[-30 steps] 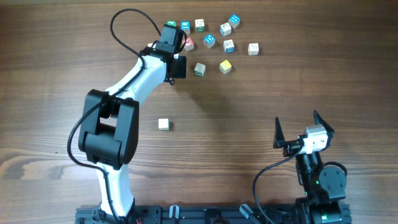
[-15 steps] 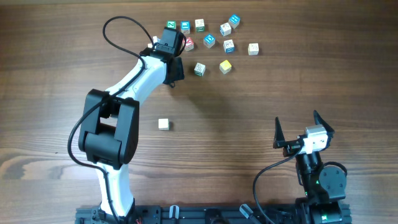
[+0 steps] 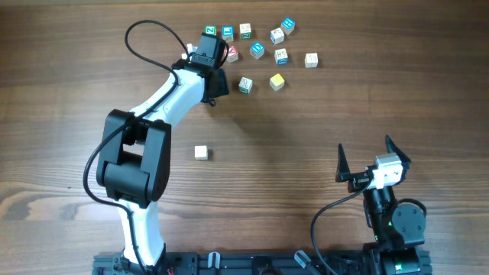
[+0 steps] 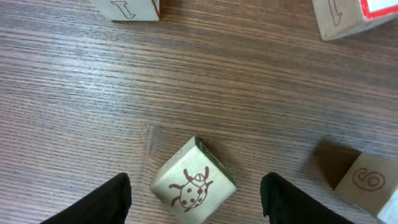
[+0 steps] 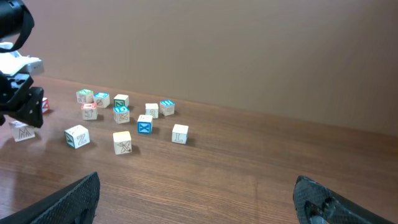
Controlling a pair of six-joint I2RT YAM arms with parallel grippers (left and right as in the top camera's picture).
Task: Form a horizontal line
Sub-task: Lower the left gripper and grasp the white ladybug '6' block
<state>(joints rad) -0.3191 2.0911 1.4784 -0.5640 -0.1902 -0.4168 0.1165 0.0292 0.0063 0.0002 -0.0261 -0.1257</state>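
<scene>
Small wooden letter cubes lie loose and apart at the table's far side; no horizontal line of touching cubes is in view. My left gripper (image 3: 215,78) reaches into the left end of this scatter. In the left wrist view the left gripper (image 4: 196,185) stands open around a pale ladybug cube (image 4: 193,182) with a green edge, turned cornerwise, with bare wood on both sides of it. A red-edged cube (image 4: 364,15) lies ahead to the right. My right gripper (image 3: 367,163) rests near the front right, and in its own wrist view the right gripper (image 5: 198,186) is wide open over bare wood.
Loose cubes include a red one (image 3: 232,53), a green-edged one (image 3: 244,85), a yellow one (image 3: 276,81) and several blue-topped ones such as (image 3: 257,50). A lone whitish cube (image 3: 201,152) sits mid-table beside the left arm. A cube marked 6 (image 4: 368,182) lies right of the left gripper.
The left wrist has shifted slightly to the left and its cable loop moved with it; its dark fingers look narrower from above. The right arm has not moved.
</scene>
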